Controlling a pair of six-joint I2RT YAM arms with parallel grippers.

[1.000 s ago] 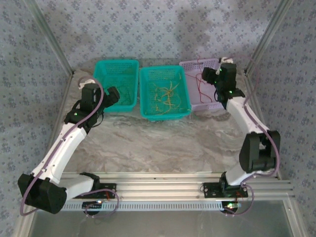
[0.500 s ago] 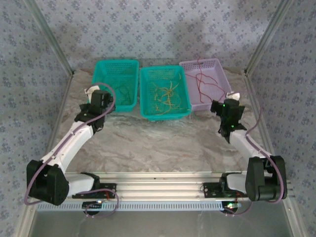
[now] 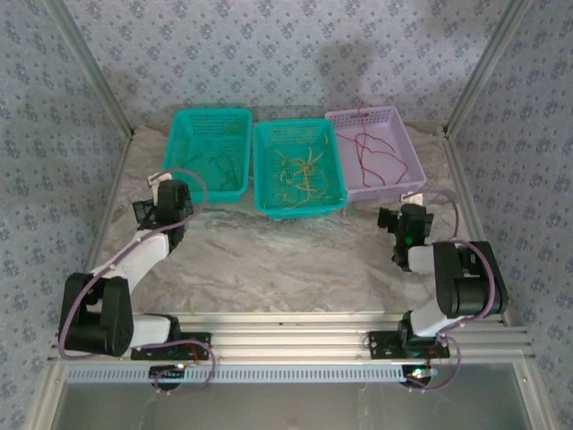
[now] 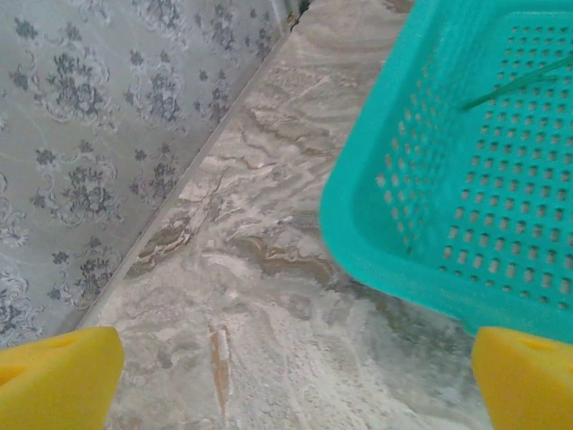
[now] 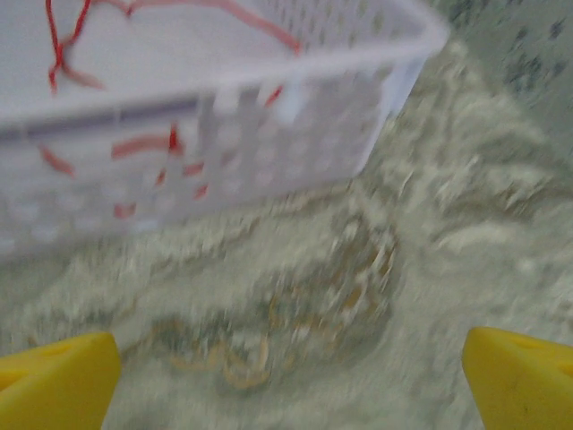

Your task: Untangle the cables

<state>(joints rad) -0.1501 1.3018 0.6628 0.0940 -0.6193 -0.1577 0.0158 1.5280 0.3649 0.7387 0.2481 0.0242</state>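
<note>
Marble-patterned tabletop (image 3: 269, 260) runs bare between the two arms, with floral walls (image 3: 295, 54) closing it in. Well above it, the left gripper (image 4: 286, 381) has its yellow pads (image 4: 54, 376) spread as wide as they go with nothing between them. It sits just off the near left corner of the left teal basket (image 4: 394, 188). Across from it, the right gripper (image 5: 286, 381) is equally wide apart and empty, low over the table by the near right corner of the lilac basket (image 5: 224, 134); that view is blurred.

The cables lie by colour: green wires (image 3: 224, 166) in the left teal basket, yellow-orange wires (image 3: 300, 170) in a loose heap in the middle teal basket (image 3: 295, 124), and red wires (image 3: 367, 152) looped in the lilac one.

They look hair-fine, limp and nearly weightless, so I'd expect them to slide out of a loose pinch and catch in the basket perforations. The best hold is probably a free end or a loop standing clear of the basket floor, pinched fully shut and drawn out slowly so its neighbours do not drag along.
</note>
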